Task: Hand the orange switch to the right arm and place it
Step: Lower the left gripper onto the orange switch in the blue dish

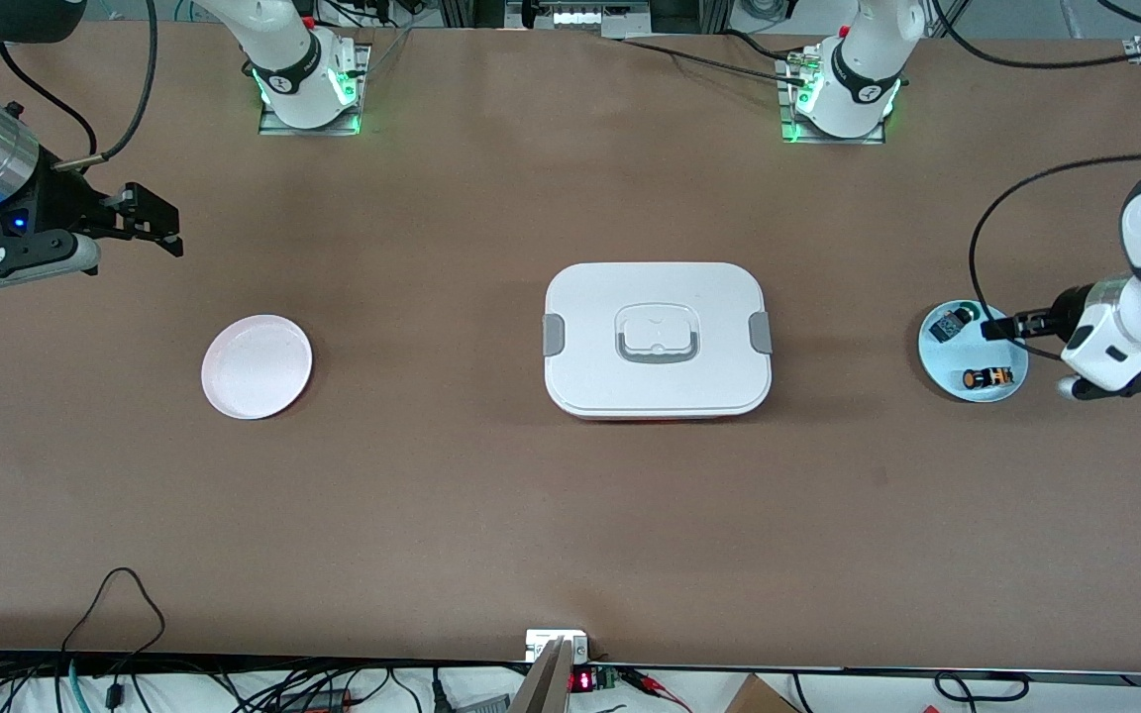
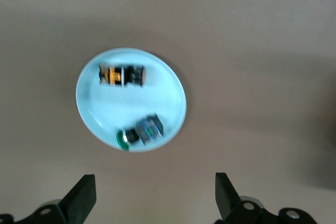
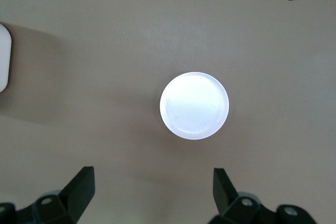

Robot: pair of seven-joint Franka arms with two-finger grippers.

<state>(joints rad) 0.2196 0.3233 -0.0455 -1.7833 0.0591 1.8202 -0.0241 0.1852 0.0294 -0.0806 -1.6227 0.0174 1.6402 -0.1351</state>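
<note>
The orange switch (image 1: 986,377) lies on its side on a light blue plate (image 1: 952,356) at the left arm's end of the table. In the left wrist view the switch (image 2: 122,75) lies on that plate (image 2: 105,111). My left gripper (image 1: 998,328) is open and empty over the plate's edge, and in its wrist view (image 2: 155,198) bare table shows between its wide-open jaws. My right gripper (image 1: 156,223) is open and empty in the air at the right arm's end, above the table beside a white plate (image 1: 257,366). It also shows open in its wrist view (image 3: 152,195).
A dark-and-blue part with a green tip (image 1: 949,324) shares the blue plate, also in the left wrist view (image 2: 144,131). A white lidded box (image 1: 657,339) stands mid-table between the plates. The white plate (image 3: 194,105) holds nothing. Cables lie along the table's near edge.
</note>
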